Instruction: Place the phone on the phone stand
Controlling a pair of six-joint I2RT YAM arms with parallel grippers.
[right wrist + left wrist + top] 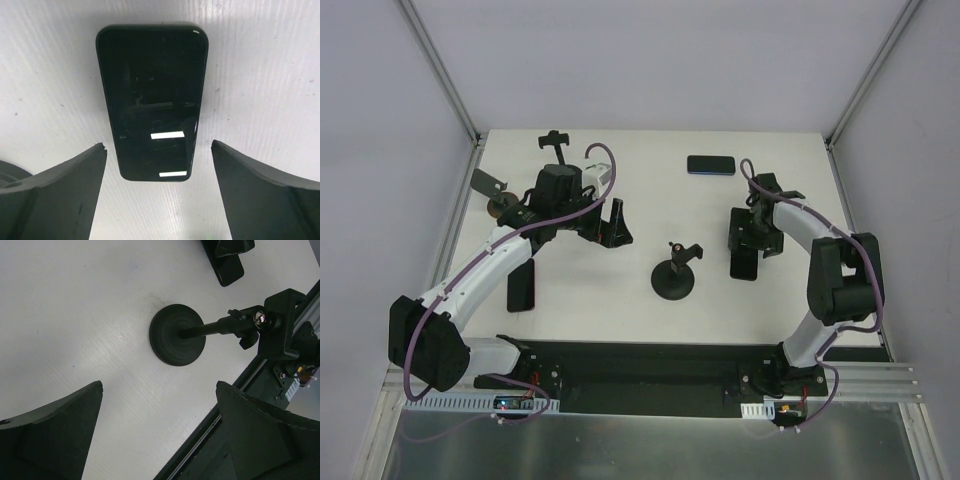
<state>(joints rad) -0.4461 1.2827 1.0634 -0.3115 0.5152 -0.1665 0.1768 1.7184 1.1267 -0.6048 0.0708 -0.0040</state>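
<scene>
The phone [152, 100] lies flat, screen up, on the bench [650, 200], just right of the phone stand [674, 276]. The right pincer [158, 145] hangs over one short end of it, released, with a finger along each long side and neither touching. That straddle looks like the set-up for a pinch across the narrow width, likely the surest way to lift something lying flush. The left pincer [160, 384] is also released and grasps nothing. It hovers to the stand's left, its camera looking onto the round base, the stem and the clamp head, perhaps ready to steady the stand. Nothing stands between phone and stand, so the carry looks short, though the phone must rise above the clamp head before it can settle. A second phone [710, 165] lies near the far edge and a third phone [520, 287] beside the left arm, both well apart from that route.
</scene>
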